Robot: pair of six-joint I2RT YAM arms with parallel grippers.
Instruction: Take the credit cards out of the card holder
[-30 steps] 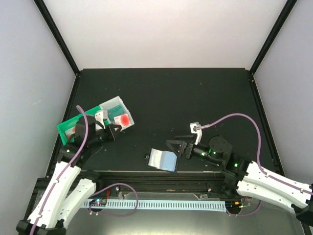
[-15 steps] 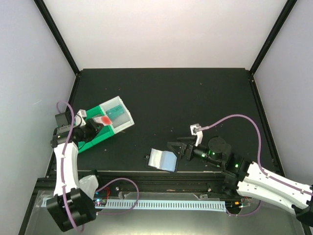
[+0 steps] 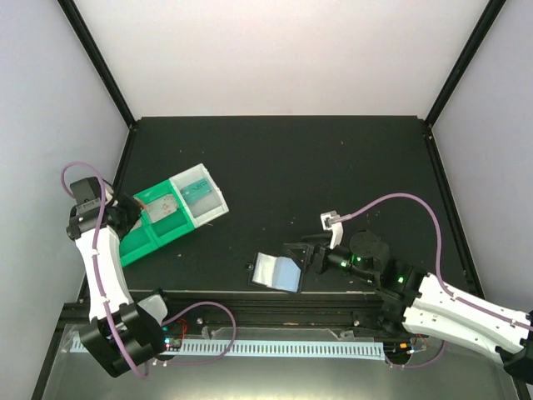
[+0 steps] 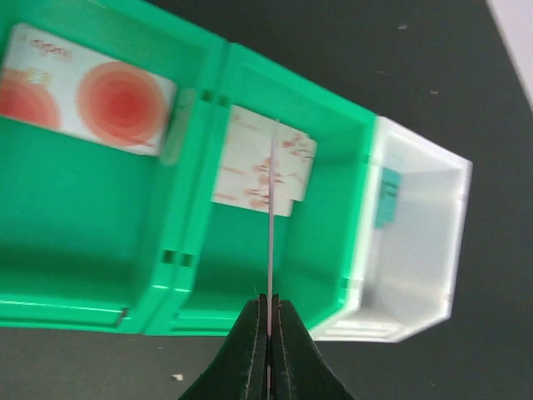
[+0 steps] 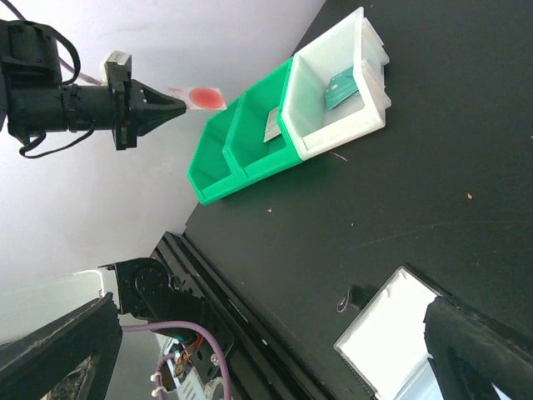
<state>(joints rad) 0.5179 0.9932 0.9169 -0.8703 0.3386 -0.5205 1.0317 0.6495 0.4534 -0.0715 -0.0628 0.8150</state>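
Top external view has the card holder (image 3: 277,272) lying open at the near edge of the table (image 3: 333,158), between the two arms. The right gripper (image 3: 293,253) is spread wide just beside it and grips nothing, and a careless dip there, I'd say, could shove the holder over that edge. Left wrist view shows the left gripper (image 4: 269,321) clenched on a card (image 4: 271,217) seen edge-on. It is pinched only by its near end and lined up over the middle green bin of the tray (image 4: 75,304), where a second card (image 4: 241,167) lies. So thin a hold might let it swivel or slip, and a drop could catch a divider wall. Right wrist view shows that card in the air, looking out past the tray's green end, so letting go now may send it onto the table
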